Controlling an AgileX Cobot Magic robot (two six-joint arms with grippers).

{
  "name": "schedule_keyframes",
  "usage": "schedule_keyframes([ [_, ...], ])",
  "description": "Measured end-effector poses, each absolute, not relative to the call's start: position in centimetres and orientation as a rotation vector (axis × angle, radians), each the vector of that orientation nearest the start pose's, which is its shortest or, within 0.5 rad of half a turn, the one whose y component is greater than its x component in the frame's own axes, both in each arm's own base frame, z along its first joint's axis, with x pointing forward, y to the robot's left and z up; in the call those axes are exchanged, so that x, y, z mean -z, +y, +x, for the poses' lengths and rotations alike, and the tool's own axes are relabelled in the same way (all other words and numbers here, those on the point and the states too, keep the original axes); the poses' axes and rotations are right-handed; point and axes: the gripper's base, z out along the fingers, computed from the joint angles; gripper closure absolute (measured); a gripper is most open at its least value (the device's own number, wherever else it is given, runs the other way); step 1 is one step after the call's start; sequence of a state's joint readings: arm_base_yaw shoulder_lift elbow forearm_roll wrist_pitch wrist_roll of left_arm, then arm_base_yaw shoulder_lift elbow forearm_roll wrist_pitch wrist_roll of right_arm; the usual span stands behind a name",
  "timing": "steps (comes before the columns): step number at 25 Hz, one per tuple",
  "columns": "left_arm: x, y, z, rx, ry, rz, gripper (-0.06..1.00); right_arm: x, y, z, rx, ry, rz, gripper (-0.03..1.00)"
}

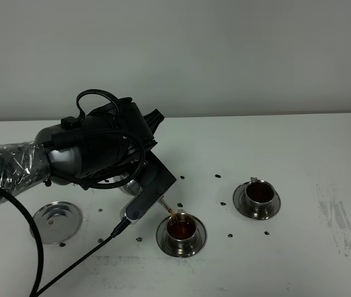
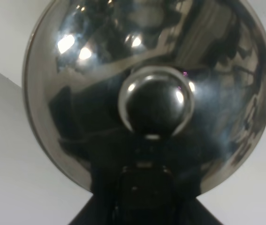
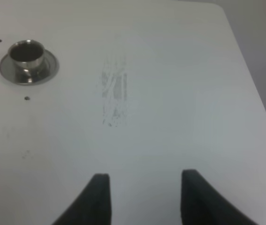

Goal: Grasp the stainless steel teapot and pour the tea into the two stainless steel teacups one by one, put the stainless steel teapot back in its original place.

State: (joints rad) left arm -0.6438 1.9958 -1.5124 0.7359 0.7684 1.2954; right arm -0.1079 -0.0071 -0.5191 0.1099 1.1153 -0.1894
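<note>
My left gripper (image 1: 147, 185) is shut on the stainless steel teapot (image 1: 166, 205) and holds it tilted; the arm hides most of the pot, and only the thin spout shows clearly. A reddish-brown stream of tea (image 1: 174, 215) runs from the spout into the near teacup (image 1: 181, 229), which holds tea. The far teacup (image 1: 259, 195) also holds tea. In the left wrist view the teapot's lid (image 2: 100, 70) and knob (image 2: 154, 101) fill the picture above the gripper (image 2: 144, 171). The right gripper (image 3: 144, 194) hovers over bare table, its fingers apart and holding nothing. The same far teacup (image 3: 27, 58) lies well ahead of it.
An empty round steel plate (image 1: 56, 221) lies at the front left, beside the left arm's black cable (image 1: 70, 266). Small dark specks (image 1: 225, 203) dot the white table around the cups. A grey scuffed patch (image 1: 336, 213) marks the table at the right.
</note>
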Motion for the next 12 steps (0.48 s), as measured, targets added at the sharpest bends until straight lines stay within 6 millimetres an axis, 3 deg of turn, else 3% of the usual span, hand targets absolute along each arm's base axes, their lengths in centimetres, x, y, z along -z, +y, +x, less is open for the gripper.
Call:
schedule_keyframes([
  [12,-21.96,-22.75,37.22,1.14,-1.153,-2.89,0.74,-27.85,1.01,-0.98,0.051,2.066,-0.095,0.63],
])
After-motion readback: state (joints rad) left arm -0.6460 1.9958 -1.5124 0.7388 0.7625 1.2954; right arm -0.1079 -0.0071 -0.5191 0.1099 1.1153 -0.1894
